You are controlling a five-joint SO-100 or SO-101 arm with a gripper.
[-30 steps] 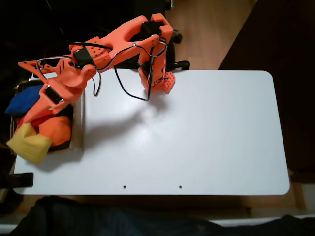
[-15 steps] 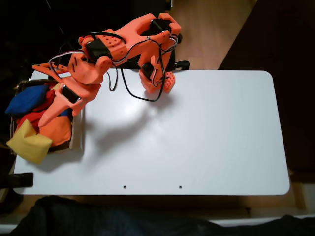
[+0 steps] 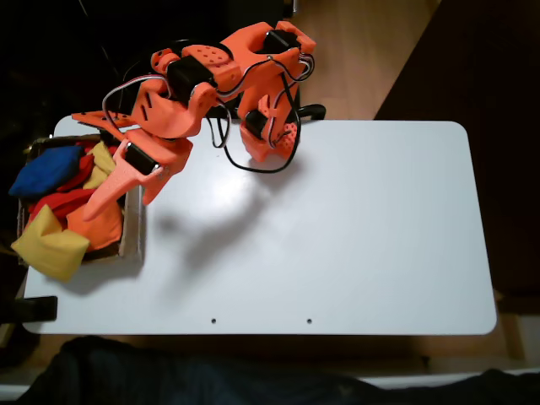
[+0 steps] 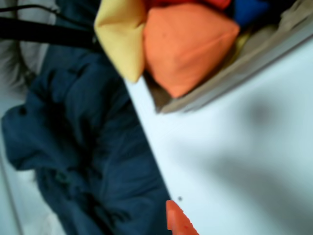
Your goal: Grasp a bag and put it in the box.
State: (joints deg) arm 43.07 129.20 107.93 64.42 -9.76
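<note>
Where the cardboard box [image 3: 131, 232] sits at the white tabletop's [image 3: 337, 228] left end, the yellow bean bag [image 3: 49, 245] lies slumped over its near corner beside an orange bag [image 3: 99, 221]. Looks soft, light, pliable; pinch a plump edge. Gripper [image 3: 118, 198] hangs over the box's right wall, jaws wide open, empty.

- The box [image 3: 131, 232] is sitting at the table's [image 3: 337, 228] left edge in the fixed view.
- The bag [image 3: 49, 246] is lying at the box's near-left corner, overhanging it.
- The gripper [image 3: 118, 194] is hanging above the box's right wall.
</note>
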